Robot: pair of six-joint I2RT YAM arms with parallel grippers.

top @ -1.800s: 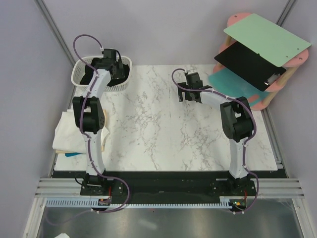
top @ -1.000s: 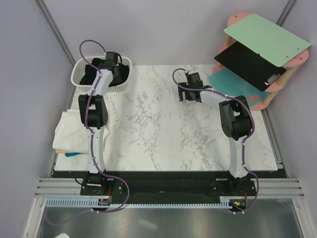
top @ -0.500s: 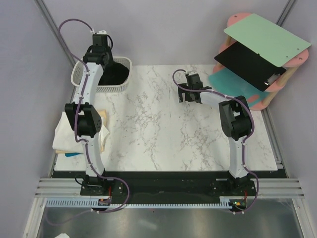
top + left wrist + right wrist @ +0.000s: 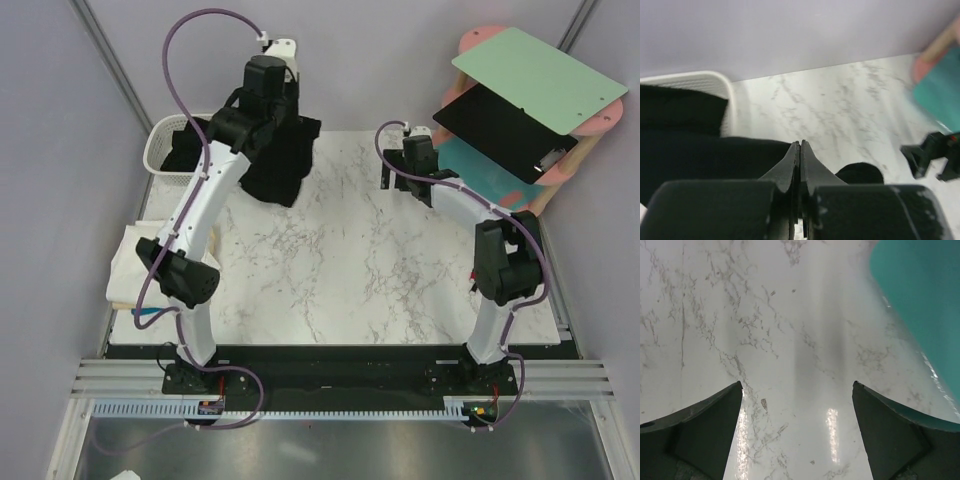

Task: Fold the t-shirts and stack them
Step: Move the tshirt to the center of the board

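A black t-shirt (image 4: 280,165) hangs in the air over the table's far left part, just right of the white basket (image 4: 160,152). It dangles from my left gripper (image 4: 272,112), which is raised high and shut on the cloth. In the left wrist view the gripper (image 4: 800,143) has its fingers pressed together, with black cloth (image 4: 690,160) spread below them. More black cloth (image 4: 186,148) lies in the basket. Folded white and cream t-shirts (image 4: 135,265) sit at the table's left edge. My right gripper (image 4: 408,188) hovers open over bare marble (image 4: 797,385), holding nothing.
A pink shelf rack (image 4: 560,170) stands at the back right, carrying a green board (image 4: 540,75), a black board (image 4: 500,130) and a teal board (image 4: 465,165). The teal board's edge (image 4: 920,300) is close to my right gripper. Grey walls enclose the table.
My left arm has lifted the black t-shirt out of the basket and swung up and right over the table. The right gripper has shifted slightly right, still open.
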